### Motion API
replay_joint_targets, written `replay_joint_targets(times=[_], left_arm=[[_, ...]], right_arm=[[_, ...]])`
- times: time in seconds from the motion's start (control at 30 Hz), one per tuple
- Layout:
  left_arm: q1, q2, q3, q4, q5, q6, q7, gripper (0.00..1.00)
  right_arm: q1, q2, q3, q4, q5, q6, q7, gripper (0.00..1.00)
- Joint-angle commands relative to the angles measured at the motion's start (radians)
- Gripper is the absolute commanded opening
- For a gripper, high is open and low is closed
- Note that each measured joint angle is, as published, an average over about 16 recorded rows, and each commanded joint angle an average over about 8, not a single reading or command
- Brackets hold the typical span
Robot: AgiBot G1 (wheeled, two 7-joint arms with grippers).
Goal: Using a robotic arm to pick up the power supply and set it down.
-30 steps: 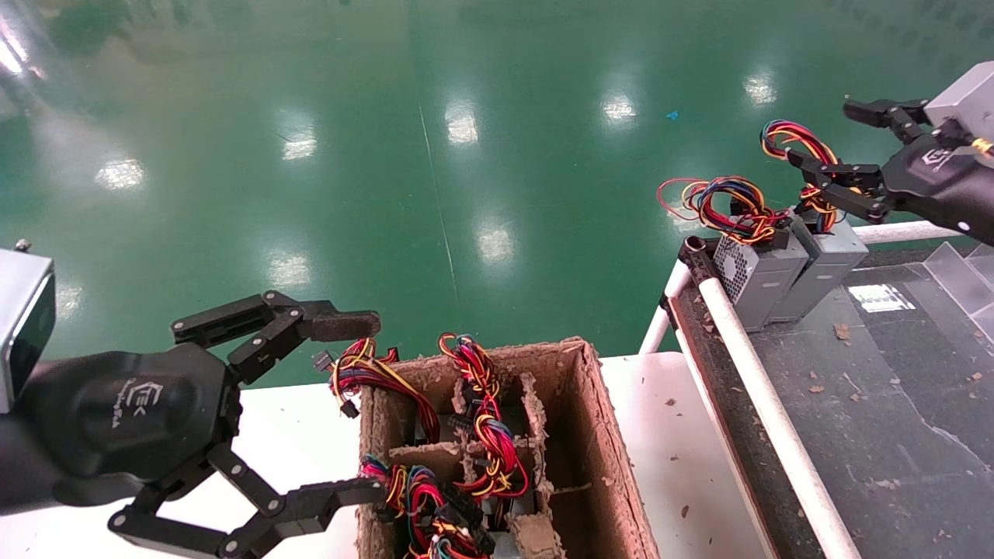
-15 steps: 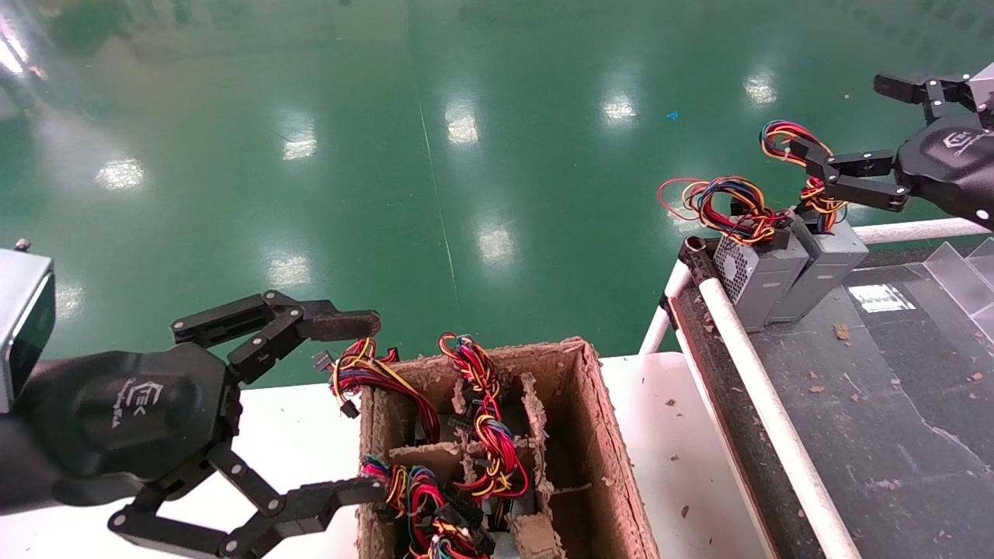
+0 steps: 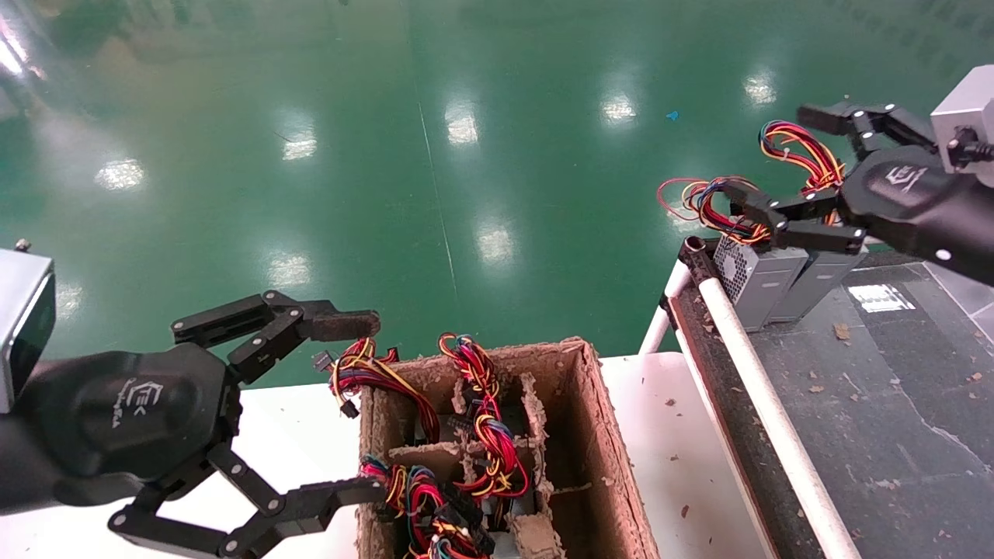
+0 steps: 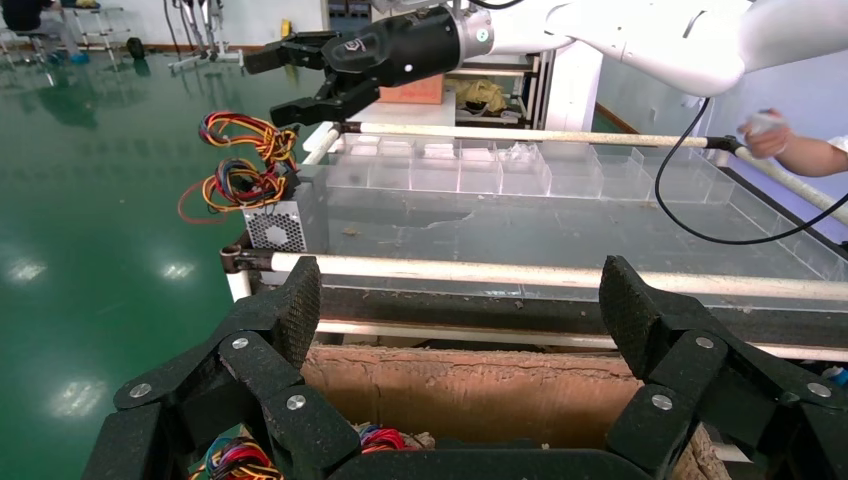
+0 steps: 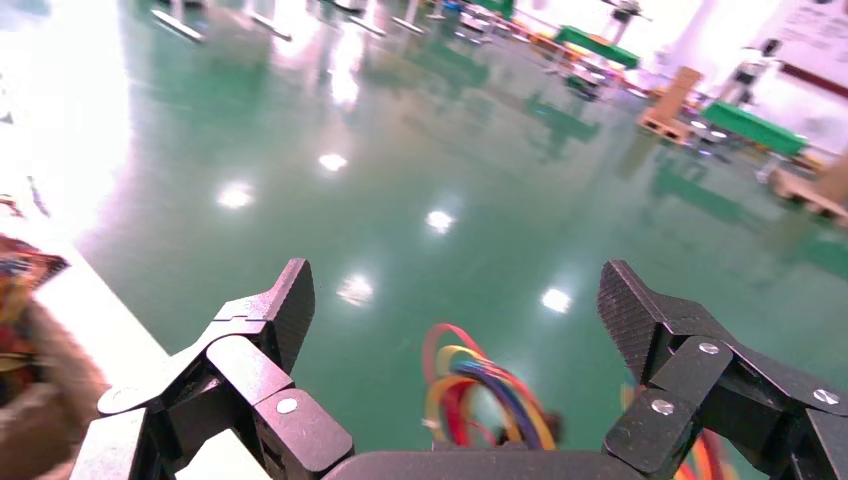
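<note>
A glossy green floor (image 3: 466,116) fills the background of the head view. In front of it stand a white table (image 3: 295,435) and, to the right, a dark conveyor-like surface (image 3: 870,404) bordered by white rails (image 3: 765,419).

Two grey metal boxes stand side by side at the far corner of the dark surface. The power supply (image 3: 819,283) is the right-hand box, with a red-yellow-orange wire bundle (image 3: 800,151) rising above it. The fan-grille box (image 3: 755,279) touches its left side and carries looser wire loops (image 3: 710,203).

The right gripper (image 3: 773,167) hovers just above both boxes with its fingers wide apart, gripping nothing. One finger (image 3: 765,217) lies over the loose wire loops; the other sits farther back, beside the tied bundle.

The left gripper (image 3: 357,407) is held over the white table, fingers spread wide and empty, at the left edge of a partitioned cardboard box (image 3: 606,458) containing further wired units (image 3: 489,435).
</note>
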Motion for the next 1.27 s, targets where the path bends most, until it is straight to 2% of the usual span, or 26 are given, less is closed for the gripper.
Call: replay_joint_targets(times=[0.03,1.27], left_arm=[[0.0,0.0,0.0,0.0,0.0,0.0,0.0,1.0],[0.0,0.0,0.001,0.0,0.0,0.0,0.0,1.0]], right_arm=[[-0.007,0.004,-0.004,0.014,0.016,-0.02,0.01,1.0],[-0.139,0.071,-0.067,0.258,0.293,-0.373,0.193,1.0]])
